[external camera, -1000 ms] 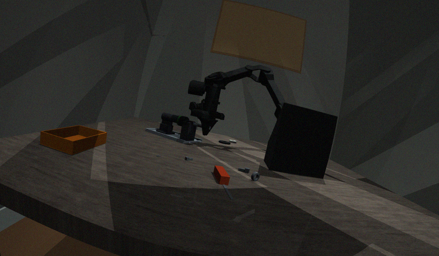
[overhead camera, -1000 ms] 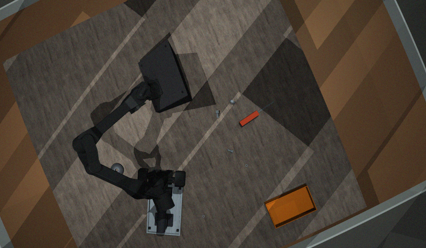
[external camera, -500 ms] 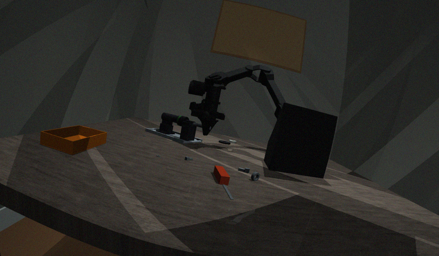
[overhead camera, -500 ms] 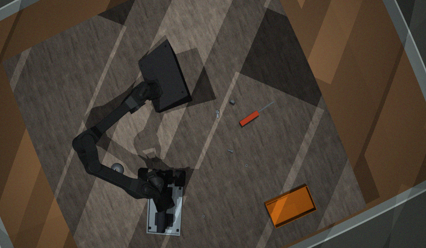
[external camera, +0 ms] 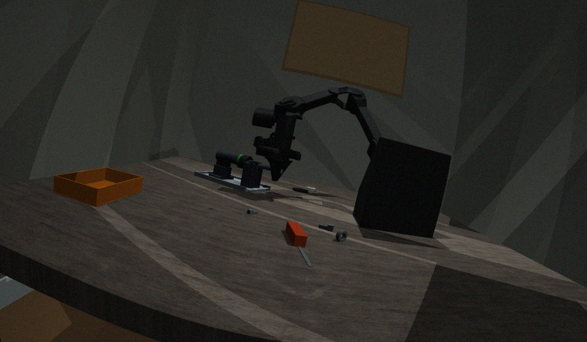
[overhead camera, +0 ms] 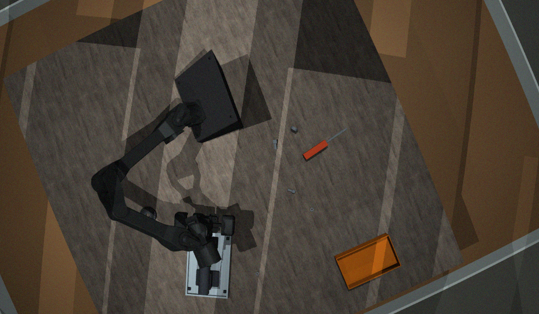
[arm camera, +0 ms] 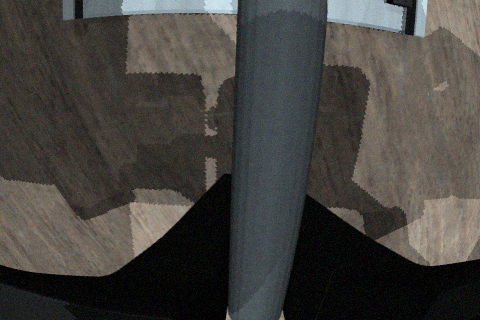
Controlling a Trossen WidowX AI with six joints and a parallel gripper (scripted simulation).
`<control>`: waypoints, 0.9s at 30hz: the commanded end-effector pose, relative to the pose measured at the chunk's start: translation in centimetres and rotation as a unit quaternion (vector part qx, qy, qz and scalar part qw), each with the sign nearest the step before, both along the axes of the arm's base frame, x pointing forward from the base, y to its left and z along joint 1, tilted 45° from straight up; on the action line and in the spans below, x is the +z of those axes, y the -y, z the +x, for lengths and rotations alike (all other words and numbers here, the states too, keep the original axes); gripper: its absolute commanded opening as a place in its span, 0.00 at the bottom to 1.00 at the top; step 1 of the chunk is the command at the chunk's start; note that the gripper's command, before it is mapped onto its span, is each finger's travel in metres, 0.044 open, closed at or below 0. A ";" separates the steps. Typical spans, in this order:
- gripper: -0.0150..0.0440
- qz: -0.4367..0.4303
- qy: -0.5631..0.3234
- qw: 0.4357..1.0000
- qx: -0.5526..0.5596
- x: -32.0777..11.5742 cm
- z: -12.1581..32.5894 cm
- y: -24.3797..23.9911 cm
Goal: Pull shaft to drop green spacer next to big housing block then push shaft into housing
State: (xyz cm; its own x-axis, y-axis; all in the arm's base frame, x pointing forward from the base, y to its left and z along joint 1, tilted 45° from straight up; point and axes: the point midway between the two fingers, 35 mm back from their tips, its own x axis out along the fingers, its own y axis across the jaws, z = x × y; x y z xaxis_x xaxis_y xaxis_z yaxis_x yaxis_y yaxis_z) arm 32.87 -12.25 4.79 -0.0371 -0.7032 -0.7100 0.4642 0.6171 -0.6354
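My gripper [external camera: 277,175] [arm camera: 250,187] is shut on the grey shaft [external camera: 265,166] [arm camera: 277,110], outside the near end of the pale base plate [overhead camera: 190,269] [arm camera: 175,2]. The fingers clasp the shaft from both sides; the top view hides them under the wrist. The shaft runs level into the near black block [external camera: 251,175]. Beyond this block, the green spacer [external camera: 239,157] shows as a thin ring in line with a black cylinder [overhead camera: 202,280] [external camera: 224,156] on the far support. The spacer is up at shaft height, not on the table. Its exact contact with its neighbours cannot be told.
A large black box [overhead camera: 209,93] [external camera: 406,187] stands by the arm's base. An orange tray [overhead camera: 366,265] [external camera: 74,192], a red-handled screwdriver [overhead camera: 315,150] [external camera: 296,233], a bolt [overhead camera: 291,190] [external camera: 251,211] and a grey nut-like part [overhead camera: 294,129] [external camera: 341,236] lie on the table.
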 end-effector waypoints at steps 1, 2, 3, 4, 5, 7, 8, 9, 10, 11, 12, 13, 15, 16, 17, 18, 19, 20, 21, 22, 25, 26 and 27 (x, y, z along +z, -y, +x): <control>0.25 0.000 0.002 1.000 -0.002 0.0 0.0 0.0; 0.25 0.000 0.002 1.000 -0.002 0.0 -0.1 0.0; 0.25 0.001 0.002 1.000 -0.002 0.0 -0.1 0.0; 0.25 0.001 0.002 1.000 -0.002 0.0 -0.1 0.0; 0.25 0.001 0.002 1.000 -0.002 0.0 -0.1 -0.1; 0.25 0.001 0.002 1.000 -0.002 0.0 -0.1 -0.1; 0.25 0.001 0.002 1.000 -0.002 0.0 -0.1 -0.1; 0.25 0.001 0.002 1.000 -0.002 0.0 -0.1 -0.1; 0.25 0.001 0.002 1.000 -0.002 0.0 -0.1 -0.1; 0.25 0.001 0.002 1.000 -0.002 0.0 -0.1 -0.1; 0.25 0.001 0.002 1.000 -0.002 0.0 -0.1 -0.1; 0.25 0.001 0.002 1.000 -0.002 0.0 -0.2 -0.1; 0.25 0.001 0.002 1.000 -0.002 -0.1 -0.2 -0.1; 0.25 0.001 0.002 1.000 -0.002 -0.1 -0.2 -0.1; 0.25 0.001 0.002 1.000 -0.002 -0.1 -0.2 -0.1; 0.25 0.001 0.002 1.000 -0.002 -0.1 -0.2 -0.1; 0.25 0.001 0.002 1.000 -0.002 -0.1 -0.2 -0.1; 0.25 0.001 0.002 1.000 -0.002 -0.1 -0.2 -0.1; 0.25 0.001 0.002 1.000 -0.002 -0.1 -0.2 -0.1; 0.25 0.001 0.002 1.000 -0.002 -0.1 -0.2 -0.1; 0.25 0.001 0.002 1.000 -0.002 -0.1 -0.3 -0.1; 0.25 0.001 0.002 1.000 -0.002 -0.1 -0.3 -0.1; 0.25 0.001 0.002 1.000 -0.002 -0.1 -0.3 -0.1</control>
State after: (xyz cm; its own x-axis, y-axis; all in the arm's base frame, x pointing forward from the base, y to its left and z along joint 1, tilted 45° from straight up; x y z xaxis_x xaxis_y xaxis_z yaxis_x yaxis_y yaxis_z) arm 32.62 -12.15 4.70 -0.0372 -0.7033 -0.7100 0.4642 0.6170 -0.6355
